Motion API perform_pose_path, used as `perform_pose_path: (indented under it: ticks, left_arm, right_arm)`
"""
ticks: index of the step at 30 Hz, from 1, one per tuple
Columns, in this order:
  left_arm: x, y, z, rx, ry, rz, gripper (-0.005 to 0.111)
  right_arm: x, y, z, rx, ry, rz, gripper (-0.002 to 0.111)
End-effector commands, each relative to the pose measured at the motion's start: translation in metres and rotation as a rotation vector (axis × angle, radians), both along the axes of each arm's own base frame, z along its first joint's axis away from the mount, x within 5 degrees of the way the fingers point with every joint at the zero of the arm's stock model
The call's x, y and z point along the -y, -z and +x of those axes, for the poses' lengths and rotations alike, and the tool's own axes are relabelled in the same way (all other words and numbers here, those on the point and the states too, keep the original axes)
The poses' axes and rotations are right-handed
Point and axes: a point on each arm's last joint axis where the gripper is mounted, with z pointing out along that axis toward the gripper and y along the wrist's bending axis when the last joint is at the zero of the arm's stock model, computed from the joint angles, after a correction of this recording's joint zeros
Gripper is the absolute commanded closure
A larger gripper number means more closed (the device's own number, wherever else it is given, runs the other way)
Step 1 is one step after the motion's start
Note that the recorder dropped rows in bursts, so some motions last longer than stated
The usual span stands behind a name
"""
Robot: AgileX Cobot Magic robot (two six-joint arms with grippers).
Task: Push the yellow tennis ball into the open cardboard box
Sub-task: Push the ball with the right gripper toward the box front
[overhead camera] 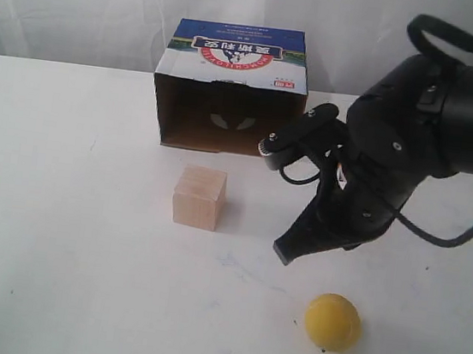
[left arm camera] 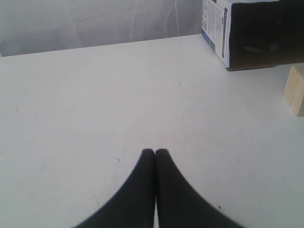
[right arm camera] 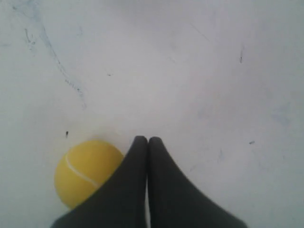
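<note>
The yellow tennis ball rests on the white table near the front right; it also shows in the right wrist view, partly behind a finger. My right gripper is shut and empty, hanging above the table a little behind and left of the ball, apart from it. At the back centre stands the open cardboard box, dark opening facing forward; its corner appears in the left wrist view. My left gripper is shut, empty, over bare table; it is not in the exterior view.
A pale wooden cube stands in front of the box, between box and ball but left of the ball. The white table stretches to the left and front. A white curtain hangs behind.
</note>
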Motion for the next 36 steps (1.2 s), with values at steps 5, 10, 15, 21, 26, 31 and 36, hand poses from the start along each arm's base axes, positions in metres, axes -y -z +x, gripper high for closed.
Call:
perform_pose_path:
  ticks: [5, 10, 15, 21, 26, 31, 36]
  left_arm:
    - [0.001, 0.001, 0.0, 0.002, 0.01, -0.006, 0.107]
    - [0.001, 0.001, 0.0, 0.002, 0.01, -0.006, 0.107]
    - [0.001, 0.001, 0.0, 0.002, 0.01, -0.006, 0.107]
    - [0.001, 0.001, 0.0, 0.002, 0.01, -0.006, 0.107]
    - [0.001, 0.001, 0.0, 0.002, 0.01, -0.006, 0.107]
    - [0.001, 0.001, 0.0, 0.002, 0.01, -0.006, 0.107]
    - [0.001, 0.001, 0.0, 0.002, 0.01, -0.006, 0.107]
  right_arm:
    - [0.031, -0.014, -0.035, -0.06, 0.063, -0.036, 0.108]
    - [0.032, 0.012, -0.043, -0.087, 0.047, -0.01, 0.108]
    - [0.019, 0.04, -0.027, -0.1, 0.012, 0.004, 0.108]
    - [0.024, 0.071, 0.012, -0.116, 0.022, -0.012, 0.108]
    - [0.014, 0.06, 0.04, -0.02, -0.048, -0.01, 0.108]
    - [0.004, 0.049, 0.089, 0.087, -0.052, 0.018, 0.108]
    - [-0.015, 0.015, 0.127, 0.22, -0.068, 0.066, 0.108]
